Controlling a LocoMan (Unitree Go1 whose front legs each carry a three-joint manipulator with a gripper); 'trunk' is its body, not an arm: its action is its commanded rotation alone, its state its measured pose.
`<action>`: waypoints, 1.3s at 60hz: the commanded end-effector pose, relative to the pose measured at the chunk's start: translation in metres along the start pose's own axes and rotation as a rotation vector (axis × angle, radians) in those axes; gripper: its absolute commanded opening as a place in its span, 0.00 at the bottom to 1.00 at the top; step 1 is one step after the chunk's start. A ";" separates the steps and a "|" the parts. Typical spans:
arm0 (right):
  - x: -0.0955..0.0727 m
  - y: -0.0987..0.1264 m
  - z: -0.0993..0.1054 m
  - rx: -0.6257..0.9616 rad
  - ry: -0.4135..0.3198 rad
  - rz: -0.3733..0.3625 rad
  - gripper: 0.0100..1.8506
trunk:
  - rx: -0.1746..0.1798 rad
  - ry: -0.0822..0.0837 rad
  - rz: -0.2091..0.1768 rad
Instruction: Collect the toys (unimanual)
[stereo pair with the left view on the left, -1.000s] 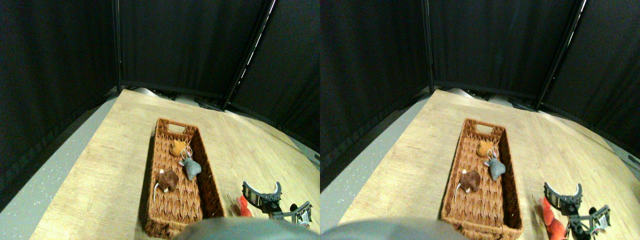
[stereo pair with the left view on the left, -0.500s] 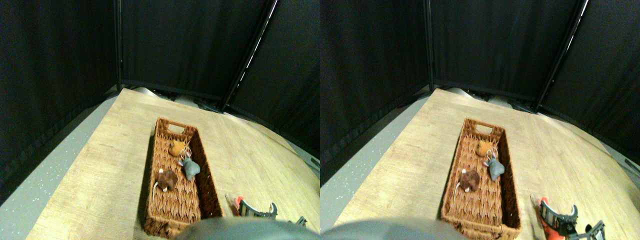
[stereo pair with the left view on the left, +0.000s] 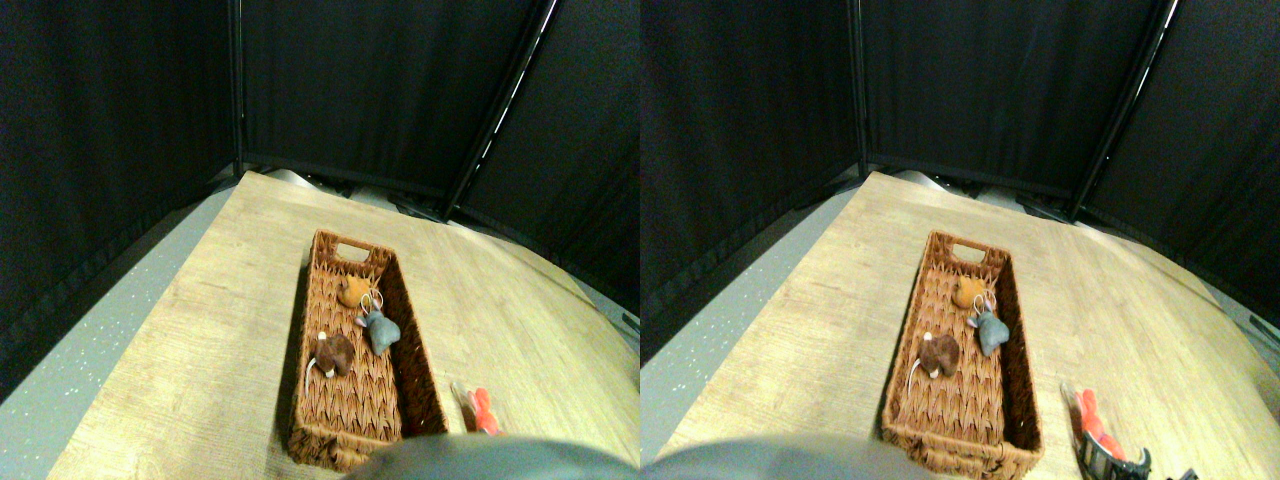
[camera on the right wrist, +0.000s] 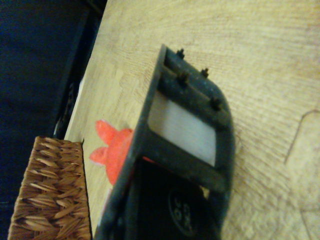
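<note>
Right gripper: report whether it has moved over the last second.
Yes. Judged against the basket, the right gripper has dropped toward the picture's bottom edge, closing on the red toy lying beside the basket.

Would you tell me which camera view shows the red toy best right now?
The wrist view: the red toy appears large on the wooden table, between the basket corner and the gripper's dark jaw frame, which hides part of it. The stereo pair shows only a small red sliver beside the basket.
</note>
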 end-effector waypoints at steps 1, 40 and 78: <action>0.003 -0.001 -0.001 0.039 0.000 0.011 0.50 | -0.019 0.029 0.017; 0.026 0.005 -0.007 0.018 -0.077 0.013 0.03 | -0.024 0.029 0.020; 0.024 0.079 -0.042 -0.238 -0.054 0.239 0.03 | -0.036 -0.012 0.025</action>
